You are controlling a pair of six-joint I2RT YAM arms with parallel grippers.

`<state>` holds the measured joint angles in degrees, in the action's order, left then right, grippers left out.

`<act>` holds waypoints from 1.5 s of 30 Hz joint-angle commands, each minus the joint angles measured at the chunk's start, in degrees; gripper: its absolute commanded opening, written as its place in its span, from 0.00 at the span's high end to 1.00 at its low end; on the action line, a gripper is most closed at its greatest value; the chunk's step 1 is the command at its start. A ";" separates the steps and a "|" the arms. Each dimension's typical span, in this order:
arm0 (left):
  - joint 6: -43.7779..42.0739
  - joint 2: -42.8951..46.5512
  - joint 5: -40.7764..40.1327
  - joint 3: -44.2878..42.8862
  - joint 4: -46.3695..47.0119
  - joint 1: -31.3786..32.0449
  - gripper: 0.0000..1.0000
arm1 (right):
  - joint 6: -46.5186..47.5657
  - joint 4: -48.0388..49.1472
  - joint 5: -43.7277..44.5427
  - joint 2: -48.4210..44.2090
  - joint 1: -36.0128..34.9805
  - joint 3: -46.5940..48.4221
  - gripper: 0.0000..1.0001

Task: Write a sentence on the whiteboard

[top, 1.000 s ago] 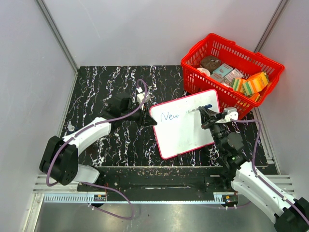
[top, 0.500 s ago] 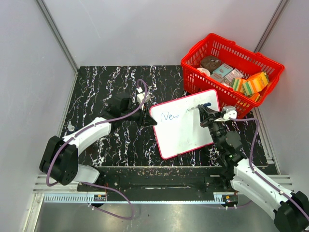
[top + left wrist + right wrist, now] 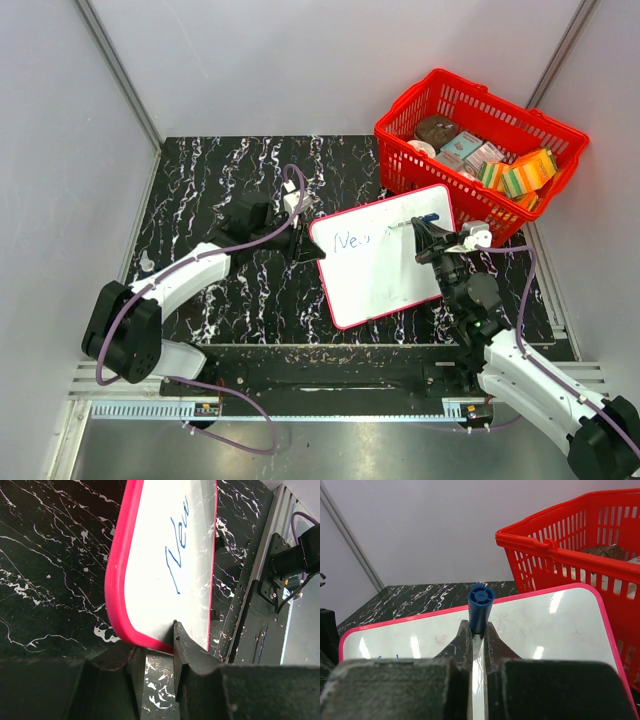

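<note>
Left claw (image 3: 159,639) clamps the left edge of the flat white red-rimmed whiteboard (image 3: 385,280); right claw (image 3: 477,635), over the board, pinches a blue cylindrical marker (image 3: 480,605).

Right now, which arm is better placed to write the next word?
Right. The right gripper holds the marker over the board beside "New"; the left gripper is clamped on the board's edge.

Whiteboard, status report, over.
Left gripper shut on whiteboard rim. Right gripper shut on blue marker, aimed at the board. Sentence reads only "New". Red basket beside far corner, off the writing area.
</note>
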<state>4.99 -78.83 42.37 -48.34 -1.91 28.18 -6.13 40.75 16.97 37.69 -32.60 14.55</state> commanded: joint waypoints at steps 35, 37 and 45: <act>-11.15 -1.06 -9.50 2.54 -4.94 1.43 1.00 | -1.17 -5.34 2.80 -1.48 0.17 0.48 1.00; -11.23 -1.07 -9.50 2.55 -5.03 1.43 1.00 | -0.81 -5.07 4.11 -0.61 0.17 0.92 1.00; -11.32 -1.15 -9.67 2.55 -4.94 1.52 1.00 | -0.73 -2.70 4.21 -0.95 0.17 0.75 1.00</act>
<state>5.02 -78.83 41.41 -48.21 -2.13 28.27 -8.60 36.49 18.63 36.86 -32.62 14.13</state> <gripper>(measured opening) 0.275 0.057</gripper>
